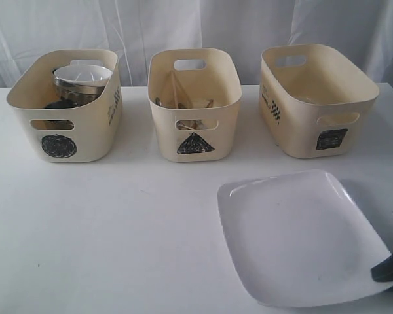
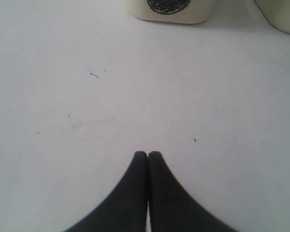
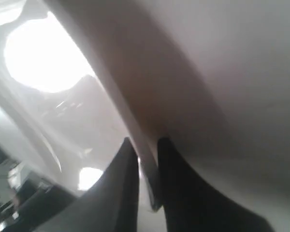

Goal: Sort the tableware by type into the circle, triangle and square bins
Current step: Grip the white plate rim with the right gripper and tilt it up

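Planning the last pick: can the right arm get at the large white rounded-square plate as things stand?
Likely yes. The right gripper looks closed on the rim of the large white rounded-square plate, a finger on either side; nothing lies on it.

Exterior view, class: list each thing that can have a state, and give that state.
circle bin: holds stacked steel tableware.
triangle bin: holds chopsticks and cutlery.
square bin: nothing visible inside.
white plate: on the table, rim gripped.
left hand: shut, empty.
right hand: shut on plate rim.
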Controlling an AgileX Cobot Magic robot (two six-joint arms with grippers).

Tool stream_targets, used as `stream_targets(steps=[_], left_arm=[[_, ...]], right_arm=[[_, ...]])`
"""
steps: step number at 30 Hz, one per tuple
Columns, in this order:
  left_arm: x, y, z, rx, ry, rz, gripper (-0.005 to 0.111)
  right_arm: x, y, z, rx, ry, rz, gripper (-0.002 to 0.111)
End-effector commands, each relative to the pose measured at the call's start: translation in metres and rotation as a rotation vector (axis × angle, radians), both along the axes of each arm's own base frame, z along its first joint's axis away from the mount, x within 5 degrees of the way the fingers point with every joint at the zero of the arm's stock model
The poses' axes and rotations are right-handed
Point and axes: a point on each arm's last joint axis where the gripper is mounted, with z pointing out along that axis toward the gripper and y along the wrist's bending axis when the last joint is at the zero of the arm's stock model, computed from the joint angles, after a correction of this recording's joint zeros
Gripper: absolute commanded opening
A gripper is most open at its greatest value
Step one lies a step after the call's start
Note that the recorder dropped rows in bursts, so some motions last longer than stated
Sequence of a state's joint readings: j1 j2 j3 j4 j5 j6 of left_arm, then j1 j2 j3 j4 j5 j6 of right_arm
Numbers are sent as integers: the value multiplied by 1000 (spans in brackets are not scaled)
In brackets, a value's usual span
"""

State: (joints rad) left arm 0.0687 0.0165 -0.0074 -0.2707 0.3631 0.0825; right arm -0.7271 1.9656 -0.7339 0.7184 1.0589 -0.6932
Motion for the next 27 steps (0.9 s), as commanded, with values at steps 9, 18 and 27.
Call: stream_targets(steps=[9,18,27], left_arm=[[-2,-2,-5,-17,40,-11,0],[-2,-2,-5,-17,40,-11,0],[-2,-2,-5,-17,40,-11,0]], right_arm=[[-17,-11,-23,-282,41,160,0],[-4,2,42,-408,-169,224,0],[7,26,87,-298,-381,205,0]])
